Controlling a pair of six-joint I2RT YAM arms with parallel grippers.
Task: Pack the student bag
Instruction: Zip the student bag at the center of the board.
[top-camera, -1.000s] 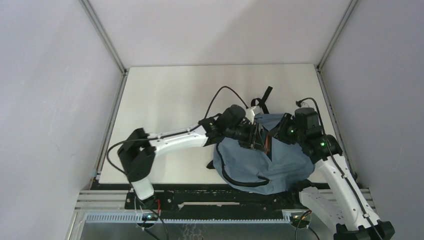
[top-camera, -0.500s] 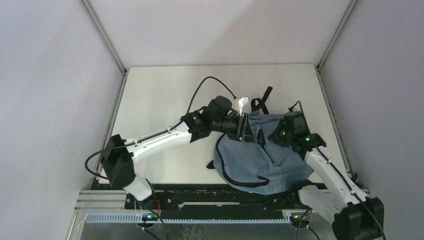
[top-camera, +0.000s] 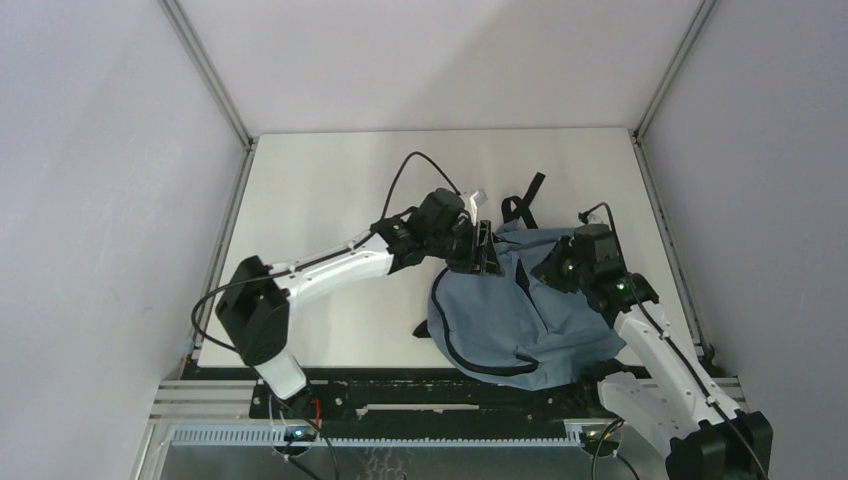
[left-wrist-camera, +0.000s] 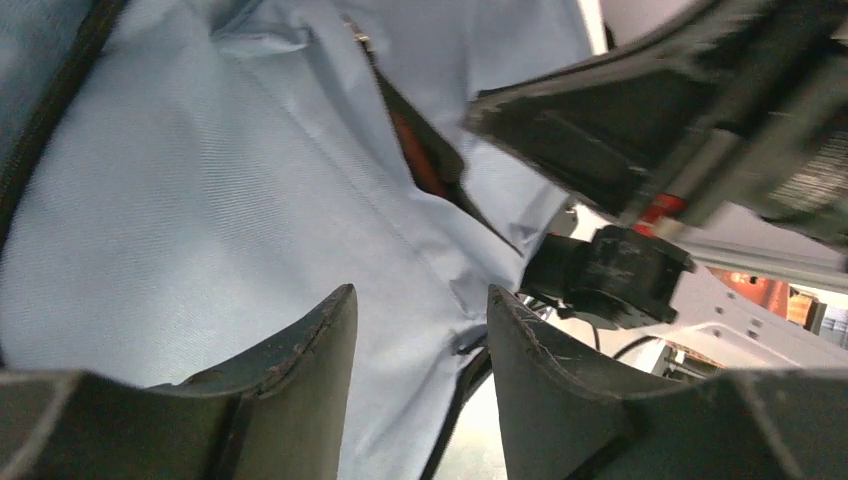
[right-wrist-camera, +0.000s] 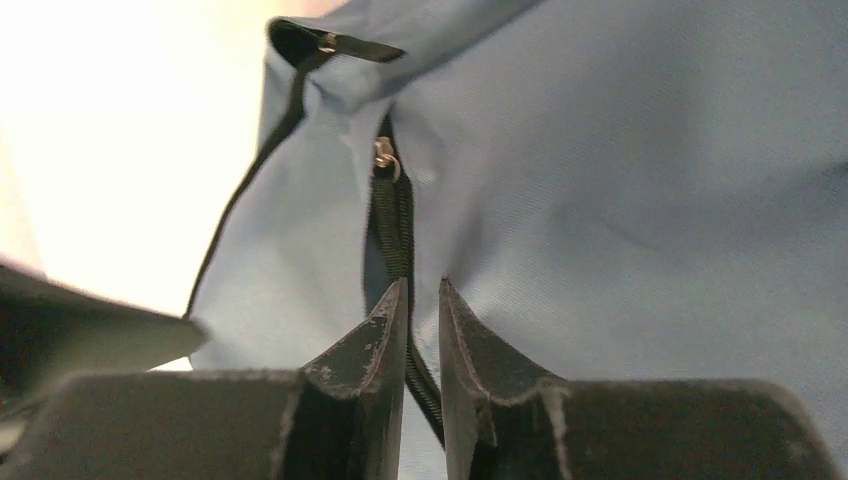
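The student bag, dusty blue with black trim, lies on the right half of the table. My left gripper hovers at its upper left edge. In the left wrist view its jaws are open with the blue fabric beyond them. Something orange shows inside the zipper slit. My right gripper sits on top of the bag. Its narrow jaws are slightly apart over the black zipper band, below the metal zipper pull.
Black straps and the top loop trail onto the white table behind the bag. Metal frame posts and grey walls bound the table. The right arm's body fills the upper right of the left wrist view.
My left gripper has drawn back to the left, off the bag's opening, and its jaws have widened. The right gripper has shifted left and narrowed its jaws over the zipper band.
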